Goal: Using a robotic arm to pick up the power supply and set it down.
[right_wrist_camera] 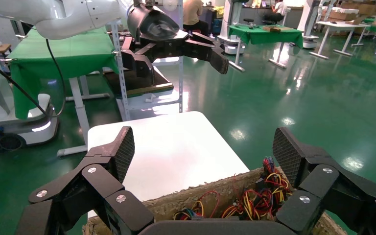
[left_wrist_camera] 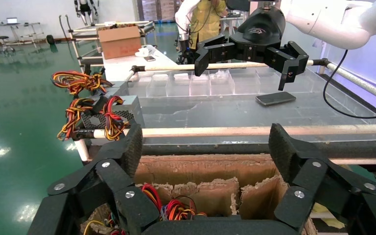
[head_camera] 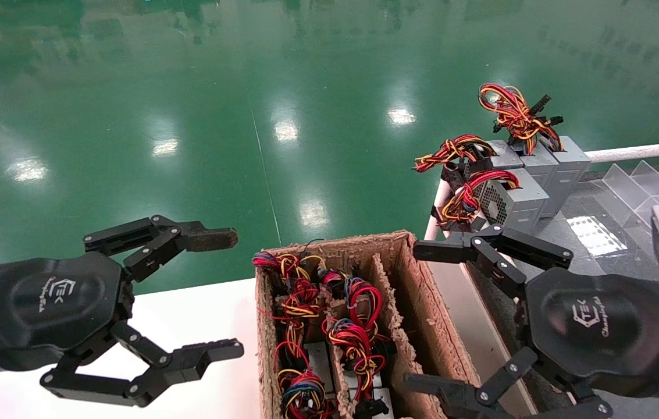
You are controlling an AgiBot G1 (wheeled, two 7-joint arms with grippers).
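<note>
A: Small grey metal power supplies (head_camera: 312, 372) with red-yellow-black wire bundles sit slotted inside the ragged brown cardboard box (head_camera: 422, 291), between both arms.

B: Best drop straight down between the dividers, clear of the wires.

A: Left black two-fingered tool (head_camera: 189, 297) hangs over the white worktop (head_camera: 201, 314), spread wide, empty. Right tool (head_camera: 451, 317) likewise, gaping beside the box.

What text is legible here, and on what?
"TEK" with a hexagon mark: white logo on the left gripper palm, fingers open over the white table.
"TEK": same logo on the right gripper palm, open beside the cardboard box.
Smaller script next to each logo: too small to read.
Logo on the far gripper palms in both wrist views: blurred, unreadable.
Power supplies on the rack: no readable labels.
</note>
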